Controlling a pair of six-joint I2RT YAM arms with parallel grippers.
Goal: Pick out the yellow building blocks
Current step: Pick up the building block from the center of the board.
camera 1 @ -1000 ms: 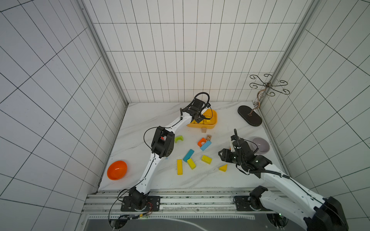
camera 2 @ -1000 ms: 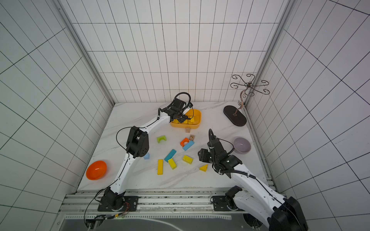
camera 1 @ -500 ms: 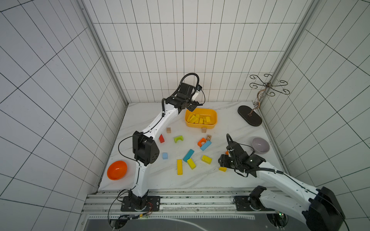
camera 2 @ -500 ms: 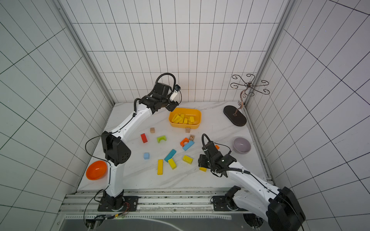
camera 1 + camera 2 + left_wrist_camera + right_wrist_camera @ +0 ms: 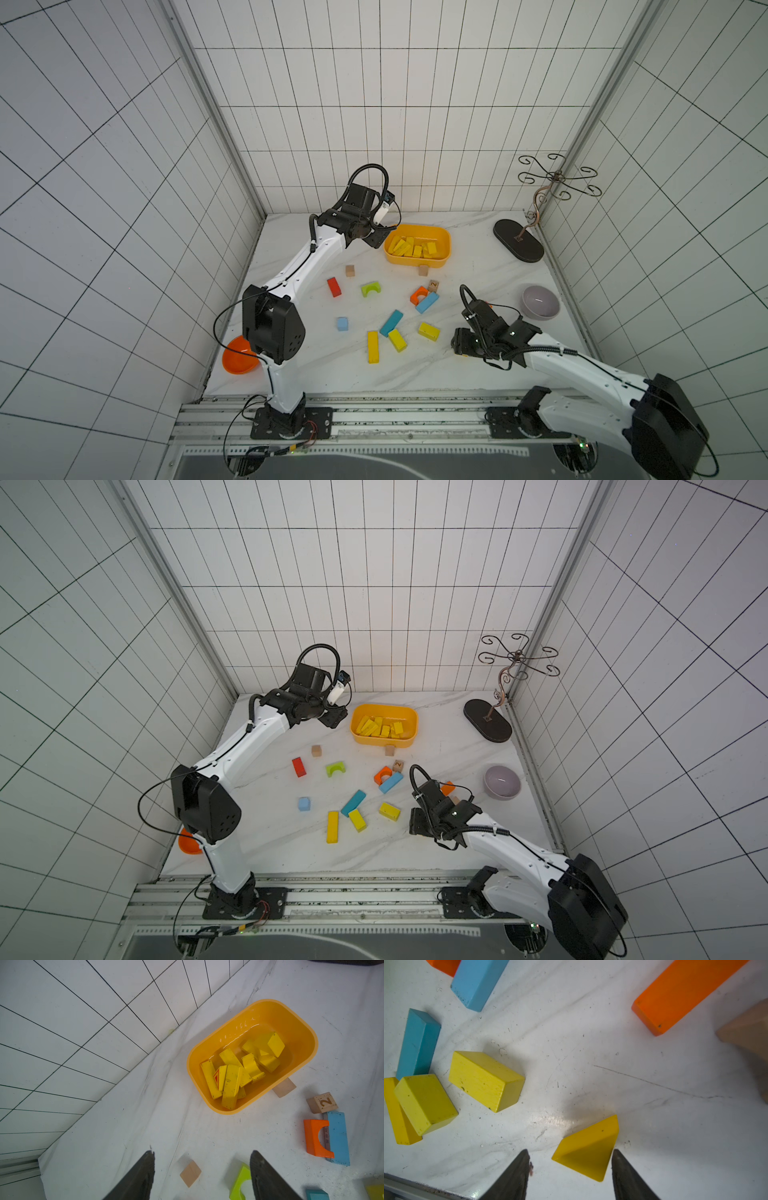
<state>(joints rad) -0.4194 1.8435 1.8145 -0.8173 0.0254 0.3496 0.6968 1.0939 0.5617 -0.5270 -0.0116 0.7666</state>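
Now the open, empty left gripper (image 5: 202, 1153) has swung off the tub (image 5: 295, 1022) of scuffed yellow blocks (image 5: 230, 1082), while the right gripper (image 5: 570, 1150), well apart from the tub, straddles a plain yellow wedge (image 5: 587, 1153), jaws parted.

Painted wooden yellow blocks (image 5: 485, 1080); glossy plastic tub (image 5: 291, 1018)

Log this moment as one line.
left pincer: open, empty, beside yellow-orange tub | right pincer: open, straddling yellow wedge | tub: holds yellow blocks

Yellow blocks (image 5: 230, 1084): perhaps eight heaped in tub (image 5: 299, 1022); four loose.
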